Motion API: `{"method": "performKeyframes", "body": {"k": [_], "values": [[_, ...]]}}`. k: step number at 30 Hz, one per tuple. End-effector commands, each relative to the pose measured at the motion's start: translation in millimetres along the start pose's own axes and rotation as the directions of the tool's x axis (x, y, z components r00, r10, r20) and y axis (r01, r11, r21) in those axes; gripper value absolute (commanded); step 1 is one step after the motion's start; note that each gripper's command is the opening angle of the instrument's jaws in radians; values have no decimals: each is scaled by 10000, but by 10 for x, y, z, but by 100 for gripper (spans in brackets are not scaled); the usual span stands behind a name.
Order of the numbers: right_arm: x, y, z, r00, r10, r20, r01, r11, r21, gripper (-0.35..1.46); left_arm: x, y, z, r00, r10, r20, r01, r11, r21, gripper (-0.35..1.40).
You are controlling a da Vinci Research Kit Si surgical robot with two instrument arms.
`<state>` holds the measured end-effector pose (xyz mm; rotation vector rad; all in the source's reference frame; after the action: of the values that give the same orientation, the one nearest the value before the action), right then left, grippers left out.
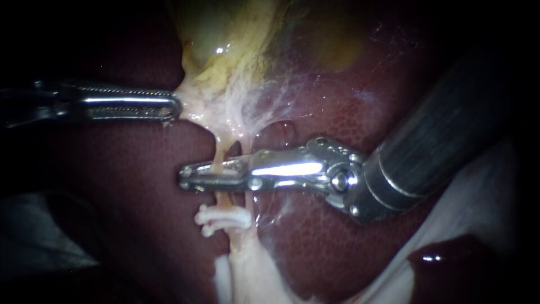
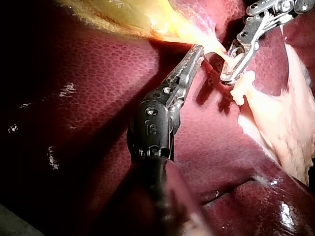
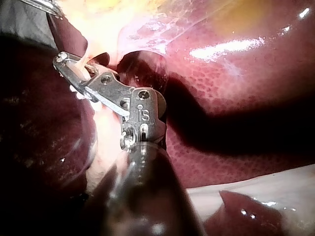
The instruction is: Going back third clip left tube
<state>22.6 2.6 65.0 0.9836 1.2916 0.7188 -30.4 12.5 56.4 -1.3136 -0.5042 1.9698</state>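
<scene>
My right instrument (image 1: pixel 188 176) comes in from the upper right and lies across the left tube (image 1: pixel 217 159). Its jaws meet at the tips, shut on that pale tube; the same hold shows in the left wrist view (image 2: pixel 229 73) and the right wrist view (image 3: pixel 64 64). Just below the jaws, white clips (image 1: pixel 222 217) sit on the tube (image 2: pixel 241 88). My left instrument (image 1: pixel 175 107) is shut on pale tissue at the neck of the gallbladder (image 1: pixel 225 34) and holds it taut toward the left (image 2: pixel 197 49).
Dark red liver (image 1: pixel 112 186) surrounds the tubes on both sides. A thin webby strand (image 1: pixel 251 197) runs just right of the left tube. Smooth pale tissue lies under the right instrument's shaft.
</scene>
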Motion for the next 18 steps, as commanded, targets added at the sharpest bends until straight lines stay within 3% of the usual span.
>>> {"method": "performKeyframes", "body": {"k": [1, 3, 6, 10, 14, 18], "values": [[-1, 1, 0, 10000, -6, 35, 6, 10000, 70, -35, 0, 0, 0, 10000, -2, 0, 2, 10000, 0, -35], [-2, 3, 2, 10000, -19, 39, 18, 10000, 67, 2, 0, 0, 0, 10000, -2, 0, 2, 10000, 0, -35], [-3, 13, 6, 10000, 23, -34, -23, 9999, -166, 37, 0, 0, 0, 10000, -2, 0, 2, 10000, 0, -35], [-10, 32, 6, 9997, -38, -243, 18, 9968, -800, 47, 0, 0, 0, 10000, -2, 0, 2, 10000, 0, -35], [-17, 50, -6, 9999, 129, -99, -139, 9936, -1124, 48, 0, 0, -1, 10000, -2, 1, 2, 10000, -1, -35], [-20, 52, -21, 9998, 193, -72, -200, 9925, -1203, 48, 0, 0, -2, 10000, 0, 2, 0, 10000, -6, -35]]}}
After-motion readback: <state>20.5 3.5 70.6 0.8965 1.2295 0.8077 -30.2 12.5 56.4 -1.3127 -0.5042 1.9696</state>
